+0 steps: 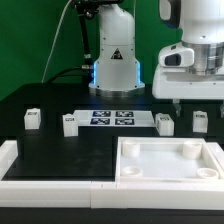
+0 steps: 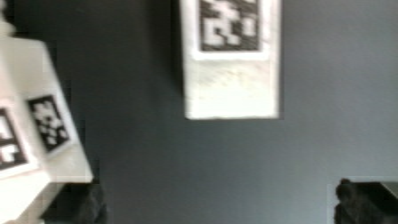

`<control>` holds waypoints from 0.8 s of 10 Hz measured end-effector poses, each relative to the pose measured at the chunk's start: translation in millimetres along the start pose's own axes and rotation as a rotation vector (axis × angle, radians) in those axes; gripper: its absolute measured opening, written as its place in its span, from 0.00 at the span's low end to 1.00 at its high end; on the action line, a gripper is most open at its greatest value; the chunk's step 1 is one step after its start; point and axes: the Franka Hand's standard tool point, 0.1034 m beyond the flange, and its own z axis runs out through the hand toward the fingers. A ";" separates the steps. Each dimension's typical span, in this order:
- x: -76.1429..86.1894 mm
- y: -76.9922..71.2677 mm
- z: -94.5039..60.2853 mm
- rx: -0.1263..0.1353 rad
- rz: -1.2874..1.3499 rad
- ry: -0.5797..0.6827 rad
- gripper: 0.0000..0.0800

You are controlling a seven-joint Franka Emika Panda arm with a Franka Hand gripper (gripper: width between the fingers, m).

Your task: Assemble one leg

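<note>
Leg (image 2: 231, 85) edges clear, hand (image 2: 222, 205) wide-spread.

Bright even exterior light, wrist view soft, perhaps motion-blurred

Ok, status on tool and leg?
Tool open, empty. Leg loose on table, untouched. Nothing between tool and leg.

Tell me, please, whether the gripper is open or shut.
Open: in the wrist view the gripper has its fingers wide apart, nothing between them.
</note>
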 end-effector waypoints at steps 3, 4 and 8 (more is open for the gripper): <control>-1.7 2.9 3.0 -0.032 -0.010 -0.238 0.81; -10.5 3.5 3.8 -0.052 -0.019 -0.351 0.81; -20.6 1.7 7.4 -0.018 -0.058 -0.675 0.81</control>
